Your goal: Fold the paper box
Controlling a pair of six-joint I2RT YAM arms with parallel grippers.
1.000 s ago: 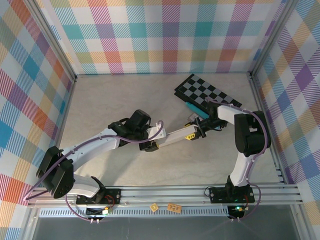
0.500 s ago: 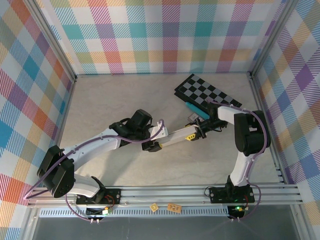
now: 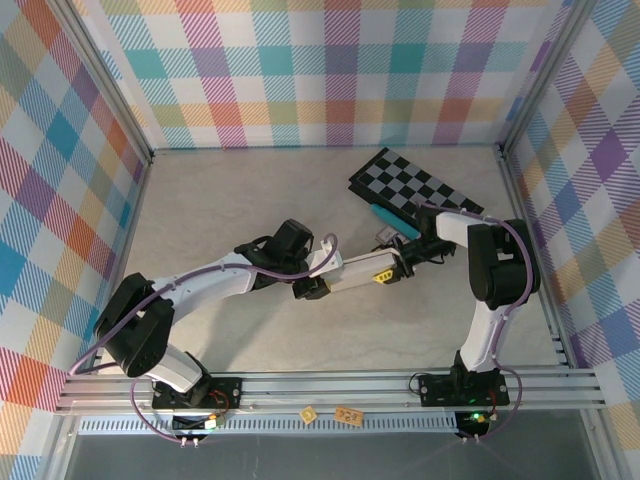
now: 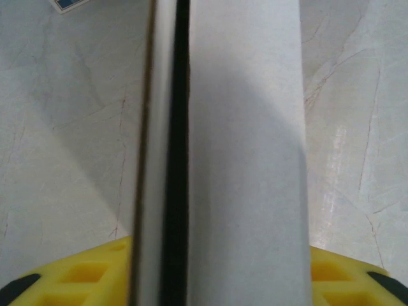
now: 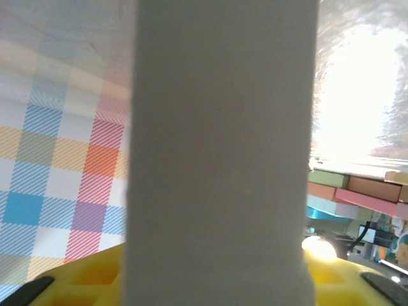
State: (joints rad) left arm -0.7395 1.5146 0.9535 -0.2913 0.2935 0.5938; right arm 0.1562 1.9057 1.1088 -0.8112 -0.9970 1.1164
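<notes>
The paper box (image 3: 350, 272) is a long, narrow white cardboard piece stretched between my two grippers near the middle of the table. My left gripper (image 3: 312, 287) grips its left end. In the left wrist view the paper box (image 4: 245, 159) runs up the centre with a dark fold gap, and the yellow fingers (image 4: 76, 280) flank it tightly. My right gripper (image 3: 388, 270) is at the box's right end. In the right wrist view the box (image 5: 220, 153) covers the jaws, so the grip there is hidden.
A black-and-grey checkered board (image 3: 415, 187) lies at the back right with a teal object (image 3: 383, 217) at its near edge. Plaid walls enclose the table on three sides. Small orange tags (image 3: 348, 412) sit on the front rail.
My left arm has reached further right and its wrist has shifted along the box. The box and my right gripper have stayed almost in place.
</notes>
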